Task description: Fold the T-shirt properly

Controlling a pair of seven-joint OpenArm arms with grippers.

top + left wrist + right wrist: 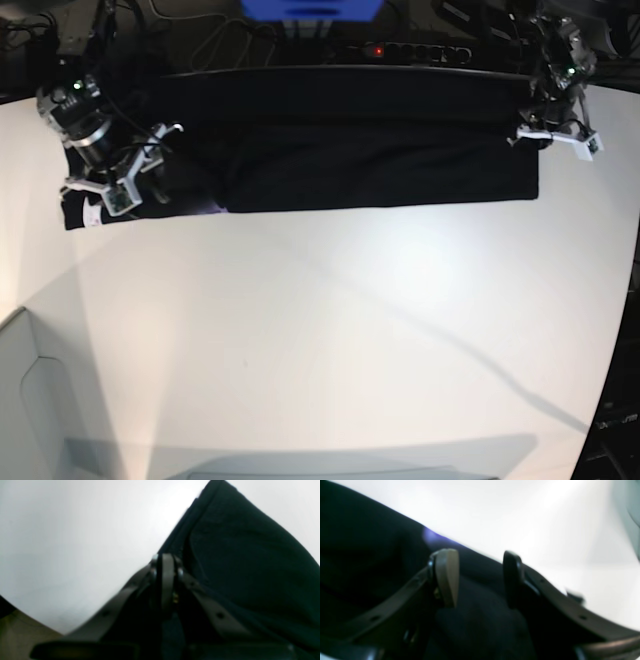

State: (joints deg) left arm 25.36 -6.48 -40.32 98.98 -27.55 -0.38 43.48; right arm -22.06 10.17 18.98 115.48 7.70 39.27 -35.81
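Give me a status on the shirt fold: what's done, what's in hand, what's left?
Done: the T-shirt lies as a long, narrow band along the table's far edge, apparently already folded lengthwise. In hand: the left tool is shut on the shirt's edge at one end; the right tool sits open over the cloth at the other end, gripping nothing. Left: probably the crosswise folds to make it compact.

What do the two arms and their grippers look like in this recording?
Both arms are black. Each wrist carries a white bracket and a small green light, seen from the base view. The left gripper has dark strap-like links with holes and small silver bolts. The right gripper has the same dark perforated links; one of its fingers has a tan pad, the other is black.
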